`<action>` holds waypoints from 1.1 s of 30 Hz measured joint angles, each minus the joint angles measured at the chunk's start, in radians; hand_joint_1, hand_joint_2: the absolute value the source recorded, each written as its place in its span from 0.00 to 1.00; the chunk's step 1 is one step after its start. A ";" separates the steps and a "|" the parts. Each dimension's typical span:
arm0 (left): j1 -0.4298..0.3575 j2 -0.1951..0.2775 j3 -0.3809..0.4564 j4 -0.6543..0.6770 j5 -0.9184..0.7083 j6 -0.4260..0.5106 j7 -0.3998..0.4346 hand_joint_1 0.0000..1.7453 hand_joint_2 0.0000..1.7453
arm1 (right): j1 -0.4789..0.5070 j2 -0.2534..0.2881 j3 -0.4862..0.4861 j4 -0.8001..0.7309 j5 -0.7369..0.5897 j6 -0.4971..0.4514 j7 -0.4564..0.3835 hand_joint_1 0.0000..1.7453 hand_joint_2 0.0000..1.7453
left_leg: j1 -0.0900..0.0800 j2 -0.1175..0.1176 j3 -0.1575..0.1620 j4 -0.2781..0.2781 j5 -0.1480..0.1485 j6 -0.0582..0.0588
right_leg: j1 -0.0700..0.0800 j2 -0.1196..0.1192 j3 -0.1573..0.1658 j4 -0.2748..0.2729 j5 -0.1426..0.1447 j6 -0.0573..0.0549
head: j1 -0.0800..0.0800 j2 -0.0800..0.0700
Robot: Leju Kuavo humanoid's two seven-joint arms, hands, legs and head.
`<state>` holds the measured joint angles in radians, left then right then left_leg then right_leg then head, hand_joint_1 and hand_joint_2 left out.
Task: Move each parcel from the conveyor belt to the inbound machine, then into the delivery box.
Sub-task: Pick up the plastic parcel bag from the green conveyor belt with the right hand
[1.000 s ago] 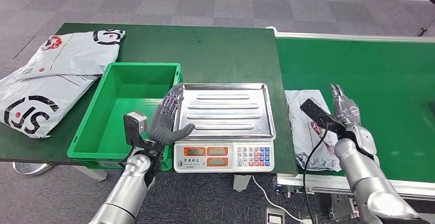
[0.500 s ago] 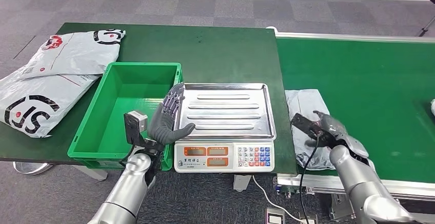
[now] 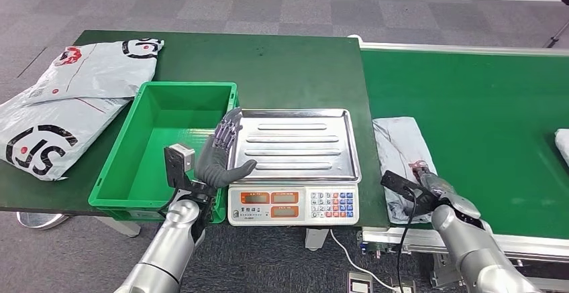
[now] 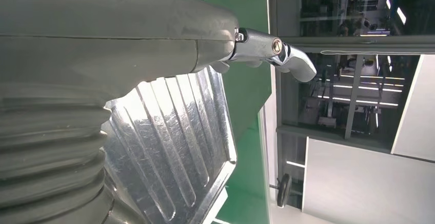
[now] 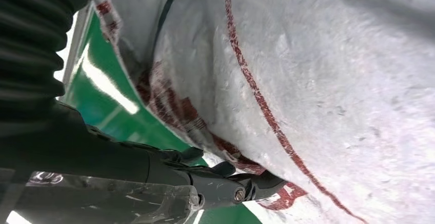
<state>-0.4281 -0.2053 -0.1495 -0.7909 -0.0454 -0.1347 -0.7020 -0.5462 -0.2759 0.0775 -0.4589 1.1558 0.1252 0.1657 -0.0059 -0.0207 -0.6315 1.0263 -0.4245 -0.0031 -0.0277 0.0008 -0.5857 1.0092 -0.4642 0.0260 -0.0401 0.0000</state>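
Observation:
A crumpled grey parcel (image 3: 397,147) with red print lies flat on the green conveyor belt (image 3: 483,105), close to its left edge. My right hand (image 3: 435,192) is down at the parcel's near end. In the right wrist view its dark fingers (image 5: 225,180) lie stretched out against the edge of the parcel (image 5: 333,80), not closed around it. My left hand (image 3: 221,153) stands upright and open, holding nothing, at the left edge of the scale's steel tray (image 3: 295,144); that tray (image 4: 174,142) shows beyond the hand (image 4: 102,39) in the left wrist view.
An empty green box (image 3: 127,165) stands left of the scale (image 3: 295,206). Large white printed bags (image 3: 67,98) lie at the table's far left. Another pale parcel (image 3: 562,142) shows at the belt's right edge. A black cable (image 3: 402,239) hangs by my right forearm.
My right hand has dropped from upright above the parcel to its near end and pulled toward me. A second parcel has come in at the belt's right edge. The left hand barely moved.

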 joint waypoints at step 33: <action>0.012 0.003 0.000 -0.009 0.009 0.012 0.000 0.00 1.00 | 0.000 -0.011 0.000 -0.034 -0.162 -0.010 -0.267 1.00 1.00 | 0.000 0.000 0.000 0.000 0.000 0.001 | 0.000 0.000 0.002 -0.001 0.000 0.000 | 0.000 0.000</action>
<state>-0.4162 -0.2027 -0.1495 -0.7998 -0.0362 -0.1231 -0.7023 -0.5458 -0.2867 0.0778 -0.4927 0.9942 0.1154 -0.1013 -0.0061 -0.0208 -0.6313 1.0261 -0.4244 -0.0022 -0.0275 0.0006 -0.5836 1.0086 -0.4640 0.0262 -0.0401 0.0000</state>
